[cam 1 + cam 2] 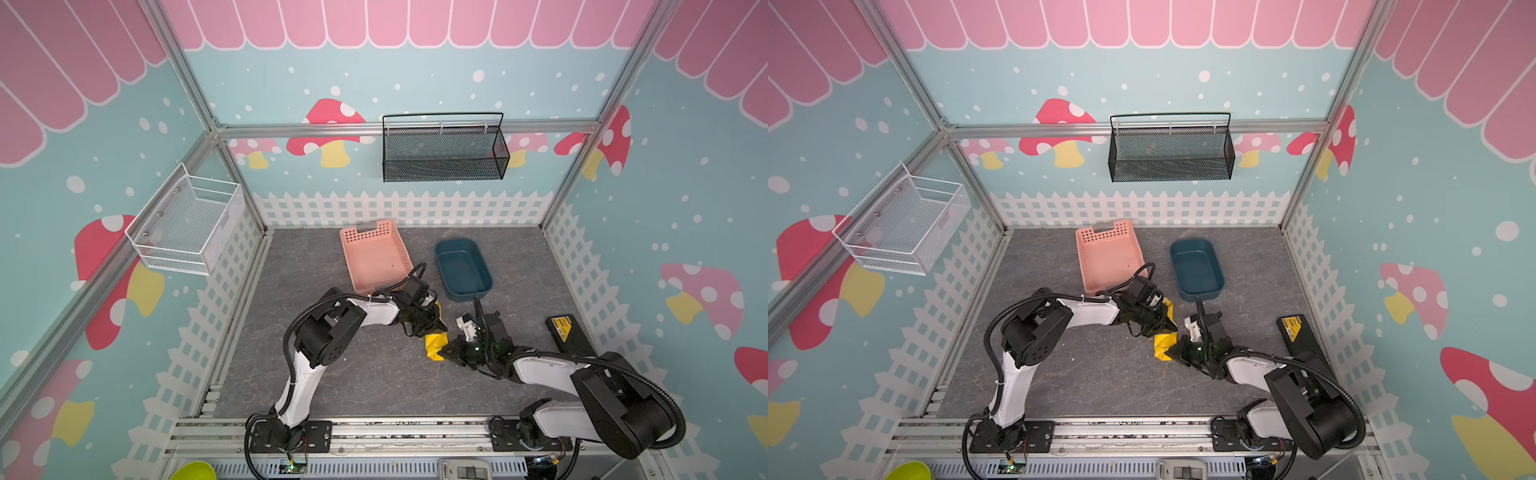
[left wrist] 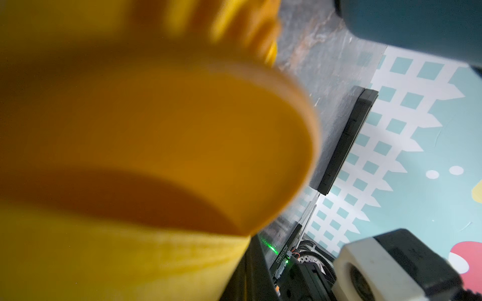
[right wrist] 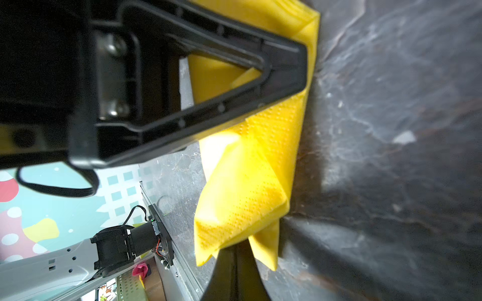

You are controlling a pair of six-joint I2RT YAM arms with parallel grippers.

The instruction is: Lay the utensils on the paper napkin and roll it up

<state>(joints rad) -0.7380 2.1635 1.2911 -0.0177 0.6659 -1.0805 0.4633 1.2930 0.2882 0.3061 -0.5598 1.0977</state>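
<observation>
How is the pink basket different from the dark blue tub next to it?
The pink basket has walls full of small holes; the dark blue tub has solid walls. The pink basket has squarer corners, the dark blue tub rounded ones. The pink basket also looks bigger than the dark blue tub. Both are open on top and stand on the grey table.

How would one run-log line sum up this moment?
phase: rolling | paper napkin: bunched, off-flat | left gripper: shut on napkin | right gripper: shut on napkin

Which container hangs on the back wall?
The black mesh basket. The white wire basket hangs on a side wall; pink basket and blue tub sit on the table.
</observation>
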